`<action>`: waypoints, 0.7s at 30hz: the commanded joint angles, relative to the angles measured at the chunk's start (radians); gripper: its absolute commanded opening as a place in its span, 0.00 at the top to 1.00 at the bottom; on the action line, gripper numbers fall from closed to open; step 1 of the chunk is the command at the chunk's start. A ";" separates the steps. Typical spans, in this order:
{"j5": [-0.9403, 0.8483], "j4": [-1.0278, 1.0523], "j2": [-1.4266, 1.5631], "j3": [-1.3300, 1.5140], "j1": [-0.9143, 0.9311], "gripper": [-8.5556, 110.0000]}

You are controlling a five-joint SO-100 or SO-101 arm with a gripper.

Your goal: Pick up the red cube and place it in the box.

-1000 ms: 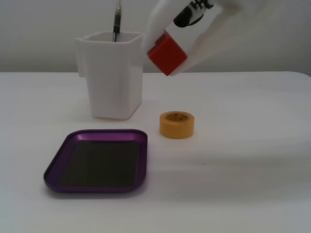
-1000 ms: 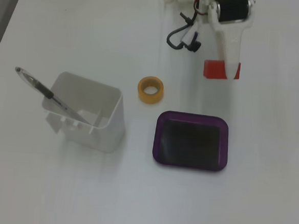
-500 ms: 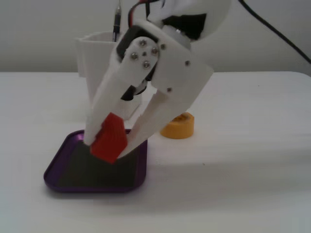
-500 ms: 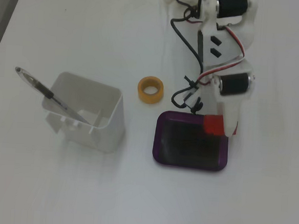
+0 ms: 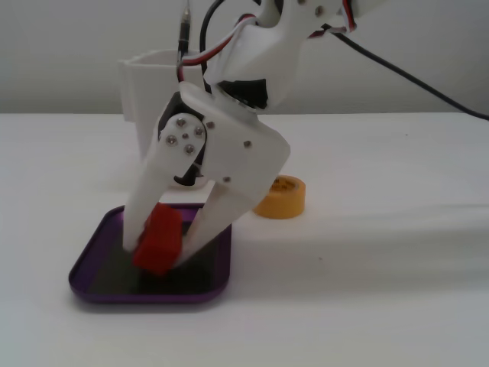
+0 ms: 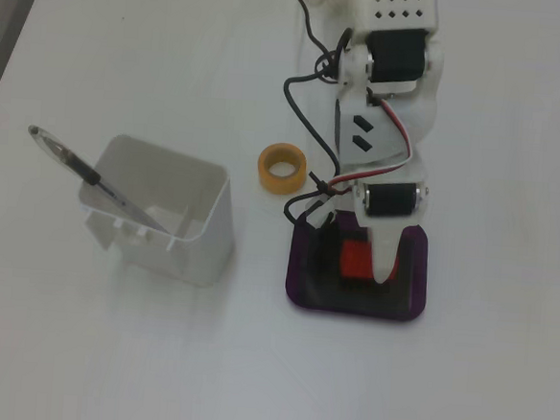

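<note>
clamping the red cube (image 5: 158,240) between its fingers, the end effector (image 5: 164,252) hangs low over the box (image 5: 95,248).

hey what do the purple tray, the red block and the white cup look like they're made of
The purple tray looks like anodized metal: its raised rim has a soft metallic sheen, while the inside is dark and flat. The red block seems matte plastic or painted wood; it shows no glare, so I can't tell which. The white cup looks like smooth molded plastic, with thin, even walls.
</note>
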 commanded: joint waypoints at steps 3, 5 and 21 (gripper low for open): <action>0.003 0.000 0.023 -0.037 -0.005 0.92; 0.005 0.002 0.025 -0.034 -0.011 0.89; 0.212 0.419 0.140 -0.407 -0.014 0.72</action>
